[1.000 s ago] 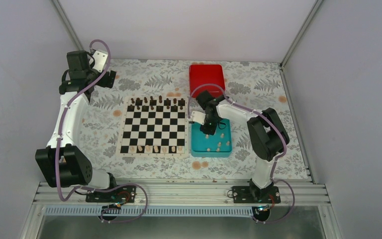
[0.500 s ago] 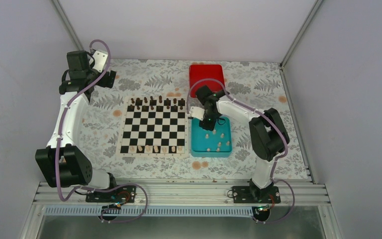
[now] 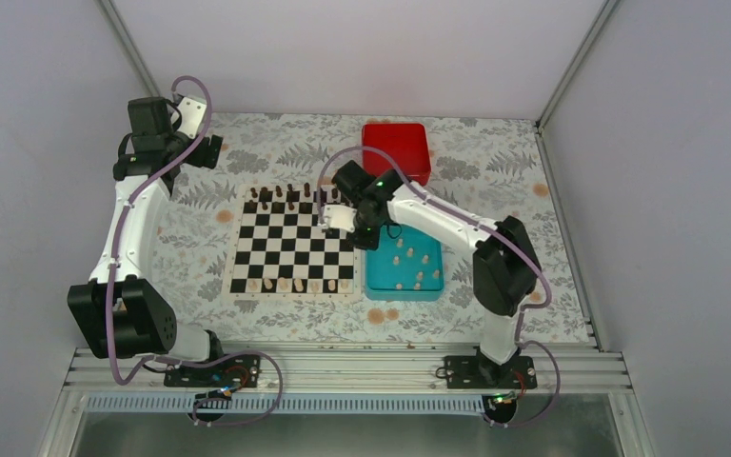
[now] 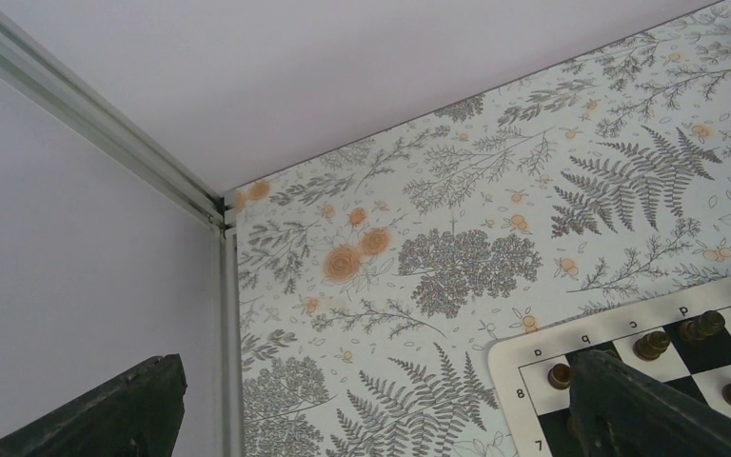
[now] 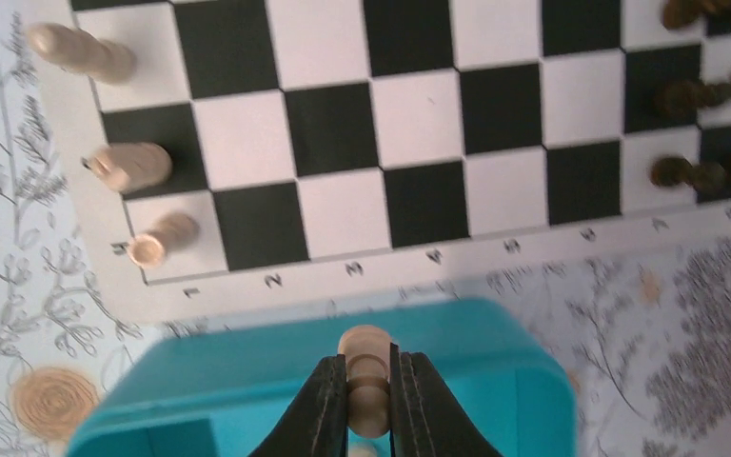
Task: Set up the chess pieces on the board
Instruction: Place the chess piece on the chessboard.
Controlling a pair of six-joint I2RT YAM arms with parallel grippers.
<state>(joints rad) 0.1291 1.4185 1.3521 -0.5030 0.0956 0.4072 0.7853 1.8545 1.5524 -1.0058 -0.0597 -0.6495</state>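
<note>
Right hand [image 5: 368, 369] was clamped on one pale chess piece [image 5: 365, 341], having swung off the teal tray [image 5: 504, 390] toward the board [image 5: 343, 205] just ahead of it; the blurred tray rim seemed still beneath the fingers [image 5: 328, 409]. Carrying had begun, so placing looked next. Pale pieces [image 5: 131, 167] stood ahead-left by the board's corner; squares straight ahead lay bare, offering room. Left hand [image 4: 371, 424] hung open, far off.

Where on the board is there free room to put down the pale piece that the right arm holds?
The middle rows of the board are bare, between the dark pieces at the far edge and the pale pieces along the near row. Both edges are crowded.
</note>
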